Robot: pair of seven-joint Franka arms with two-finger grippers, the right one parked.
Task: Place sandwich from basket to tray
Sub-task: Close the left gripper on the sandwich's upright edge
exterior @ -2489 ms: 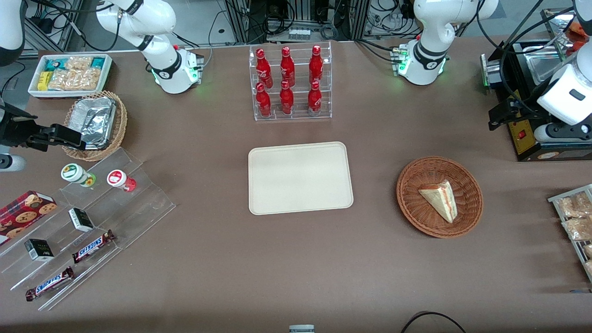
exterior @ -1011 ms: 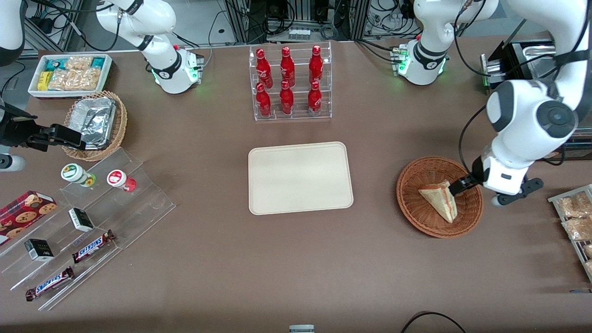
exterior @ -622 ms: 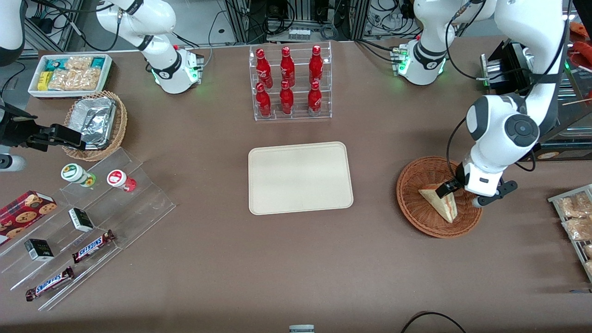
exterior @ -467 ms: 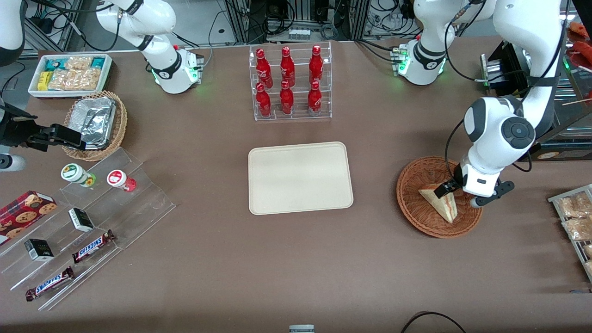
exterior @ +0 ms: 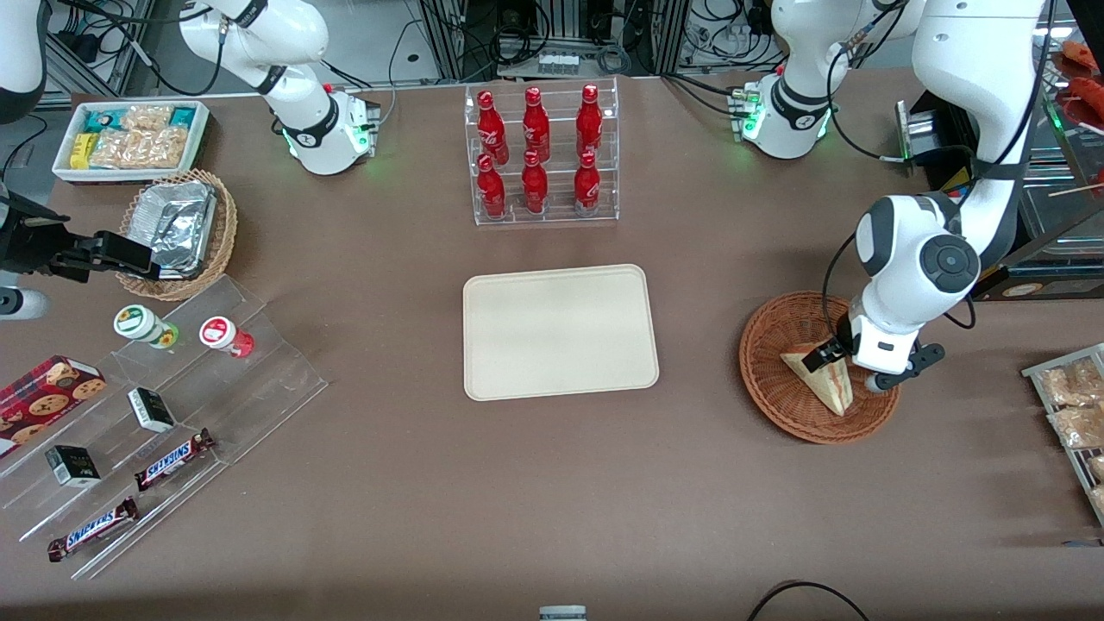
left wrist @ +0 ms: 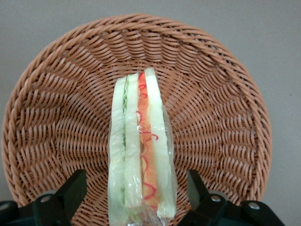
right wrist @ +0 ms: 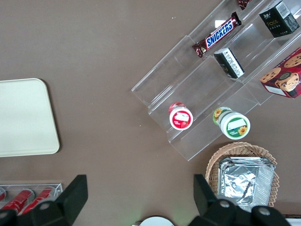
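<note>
The sandwich [exterior: 818,381] is a wrapped white wedge with a red and green filling stripe. It lies in the round reddish-brown wicker basket [exterior: 772,410] toward the working arm's end of the table. My left gripper [exterior: 847,364] hangs low over the basket, open, with one black finger [left wrist: 74,188] on each side of the sandwich [left wrist: 141,150] and a gap to both. The basket weave [left wrist: 225,117] fills the wrist view. The cream tray [exterior: 561,332] sits bare at the table's middle, apart from the basket.
A clear rack of red bottles [exterior: 542,155] stands farther from the front camera than the tray. Wrapped snack packs [exterior: 1069,410] lie at the working arm's table edge. Clear acrylic steps with candy bars [exterior: 172,405] and a tan foil basket [exterior: 177,228] sit toward the parked arm's end.
The left arm swung in from the working arm's end of the table and brought the gripper down over the basket, astride the sandwich. The sandwich has not moved.
</note>
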